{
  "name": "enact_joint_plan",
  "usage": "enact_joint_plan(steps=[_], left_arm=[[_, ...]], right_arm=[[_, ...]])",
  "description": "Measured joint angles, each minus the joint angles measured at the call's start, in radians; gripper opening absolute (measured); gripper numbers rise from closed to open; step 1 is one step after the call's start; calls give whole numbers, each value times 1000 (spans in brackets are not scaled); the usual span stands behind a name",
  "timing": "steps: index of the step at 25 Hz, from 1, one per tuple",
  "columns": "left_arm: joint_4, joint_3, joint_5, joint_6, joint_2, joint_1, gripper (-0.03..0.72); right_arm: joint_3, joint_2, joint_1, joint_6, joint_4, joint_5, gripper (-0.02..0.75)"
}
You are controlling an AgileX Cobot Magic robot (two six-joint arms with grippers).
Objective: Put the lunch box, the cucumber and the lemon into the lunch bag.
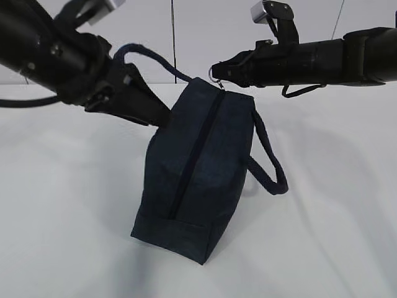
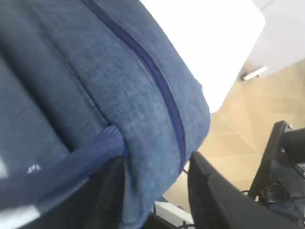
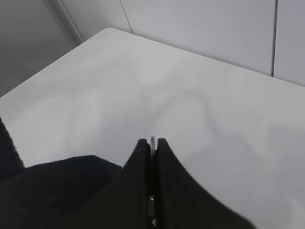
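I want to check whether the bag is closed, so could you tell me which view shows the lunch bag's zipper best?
The exterior view: the zipper runs in full along the top of the tilted lunch bag, up to the ring pull pinched in the right hand. The left wrist view shows only a blurred close stretch. The right wrist view shows only a metal sliver between shut fingers.

No text, label, brand, number or sign can be read anywhere, neither on the bag [image 1: 192,174] nor on the table [image 1: 322,248].

Soft, even indoor light washes the white table [image 1: 74,236], casting faint shadows; the bag [image 2: 95,86] blurs close to the left wrist lens.
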State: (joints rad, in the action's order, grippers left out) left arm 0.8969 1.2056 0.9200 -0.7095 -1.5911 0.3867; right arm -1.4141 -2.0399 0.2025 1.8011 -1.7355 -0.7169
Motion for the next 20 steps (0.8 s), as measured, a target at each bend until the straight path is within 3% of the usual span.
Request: enact_joint_plan(steps=[9, 20], left_arm=[[-214, 225, 237, 194, 0, -36, 310], [-245, 293, 245, 261, -125, -36, 310]], right_arm=[[-1, 0, -2, -2, 0, -5, 7], [-1, 0, -2, -2, 0, -11, 7]])
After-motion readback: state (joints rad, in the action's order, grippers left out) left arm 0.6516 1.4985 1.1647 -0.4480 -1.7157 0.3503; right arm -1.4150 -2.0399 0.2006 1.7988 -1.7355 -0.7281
